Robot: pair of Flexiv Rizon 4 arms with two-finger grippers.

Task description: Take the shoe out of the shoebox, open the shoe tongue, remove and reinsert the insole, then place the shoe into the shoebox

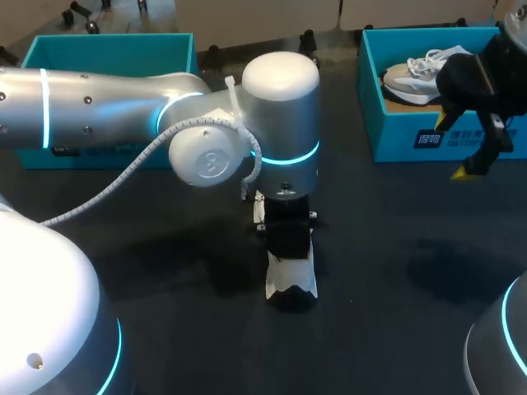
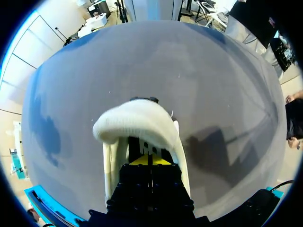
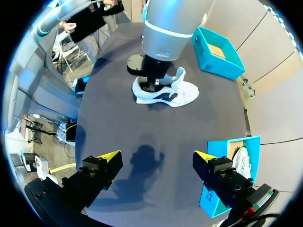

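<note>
- Your head view gives only one end of the white low-top shoe at the middle of the dark worktop; the silver left arm covers the rest.
- From the left wrist, the left gripper blocks the shoe's inside with its black body; whether it holds anything, you cannot tell.
- The teal cardboard shoebox at the far right corner runs off the head view's edge, and the right gripper covers part of the grey-and-white shoe inside.
- The left arm hides most of the near wall of the second teal box at the far left corner.
</note>
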